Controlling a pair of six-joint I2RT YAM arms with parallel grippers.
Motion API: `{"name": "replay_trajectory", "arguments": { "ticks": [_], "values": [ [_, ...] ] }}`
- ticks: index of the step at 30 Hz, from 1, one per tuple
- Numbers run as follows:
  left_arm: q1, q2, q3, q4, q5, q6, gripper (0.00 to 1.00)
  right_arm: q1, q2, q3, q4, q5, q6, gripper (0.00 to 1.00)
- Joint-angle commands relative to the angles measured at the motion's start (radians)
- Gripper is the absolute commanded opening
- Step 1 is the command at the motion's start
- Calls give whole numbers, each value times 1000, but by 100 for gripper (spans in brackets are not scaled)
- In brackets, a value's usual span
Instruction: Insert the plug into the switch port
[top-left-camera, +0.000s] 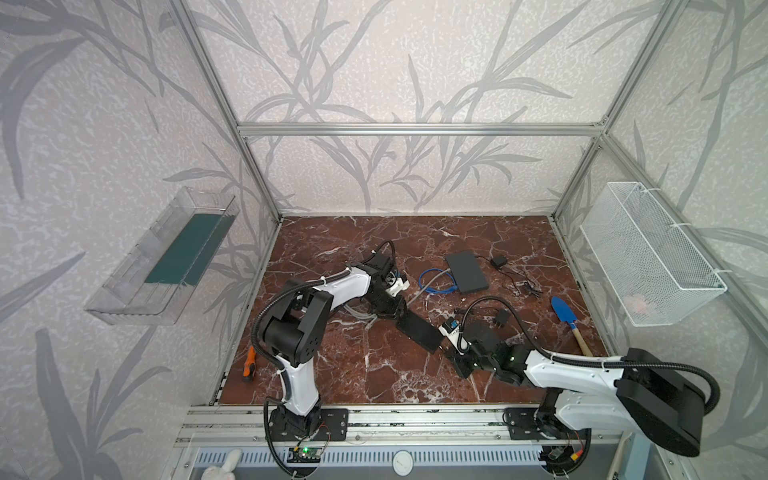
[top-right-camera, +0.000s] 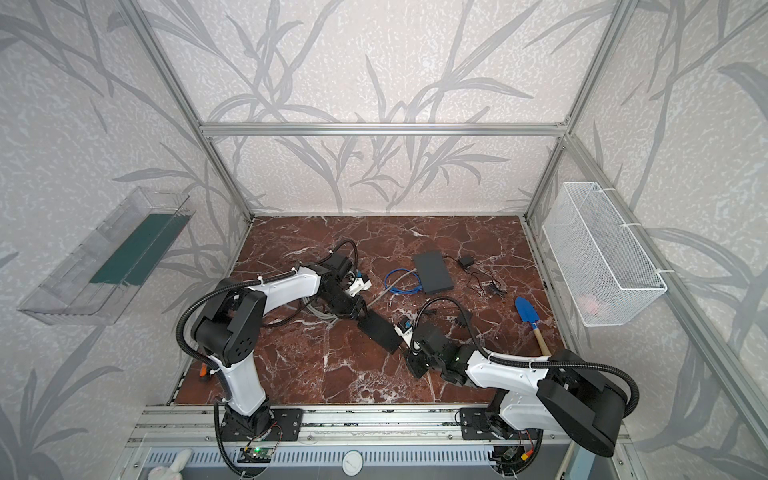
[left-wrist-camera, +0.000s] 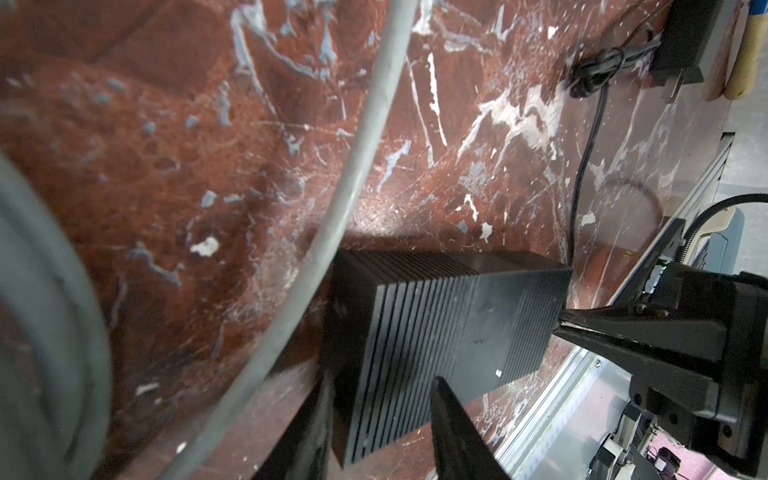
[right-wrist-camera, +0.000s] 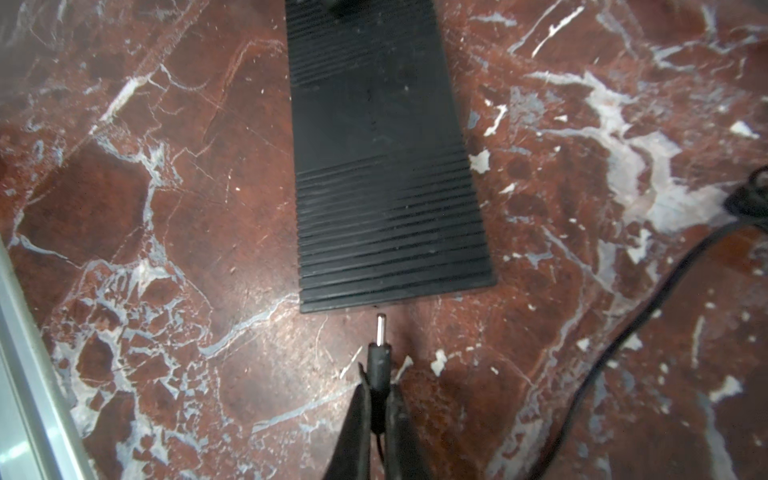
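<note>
Right jaws nipped tight on the moulded body of the small black barrel plug (right-wrist-camera: 378, 358), silver pin sticking out ahead. Pin tip sits just short of the near short edge of the flat black ribbed switch box (right-wrist-camera: 382, 166): small gap, not touching, a little off mid-edge. Port not visible; that end face is hidden under the top edge in the right wrist view.

Left jaws part-closed on the far end of the switch box (left-wrist-camera: 457, 324), one finger at its side face, the other over the ribbed top. It lies flat on the red-brown marble desk (top-left-camera: 374, 374), diagonal between the arms in both top views.

Grey round cable (left-wrist-camera: 332, 208) runs just past the short edge at the left-jaw end. Thin black lead (right-wrist-camera: 623, 332) loops over the desk to one side, apart from the box. Bare marble along both long edges at the plug end; aluminium front rail (right-wrist-camera: 25, 374) near.

Further out, well apart:
- blue-bladed trowel (top-left-camera: 563, 311)
- second dark flat box (top-left-camera: 466, 272) with coiled blue cable (top-left-camera: 436, 282)
- orange-handled screwdriver (top-left-camera: 249, 362) at the desk's left edge
</note>
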Motion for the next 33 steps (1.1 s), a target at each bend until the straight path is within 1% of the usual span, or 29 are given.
{"name": "replay_trajectory", "arguments": {
  "ticks": [1, 4, 14, 19, 26, 33],
  "values": [
    [-5, 25, 40, -26, 9, 39, 40, 2, 13, 16, 9, 16, -39, 9],
    [-4, 37, 49, -22, 14, 46, 40, 1, 14, 9, 21, 20, -50, 9],
    [-4, 81, 77, -36, 18, 80, 39, 1, 35, 13, 70, -26, -102, 9],
    [-4, 88, 81, -42, 27, 95, 39, 1, 46, 13, 84, -10, -106, 9],
    [-15, 100, 88, -79, 61, 158, 38, -15, 61, 26, 111, -10, -114, 8],
    [-16, 117, 88, -104, 22, 183, 38, -57, 4, 4, 116, -20, -120, 8]
  ]
}}
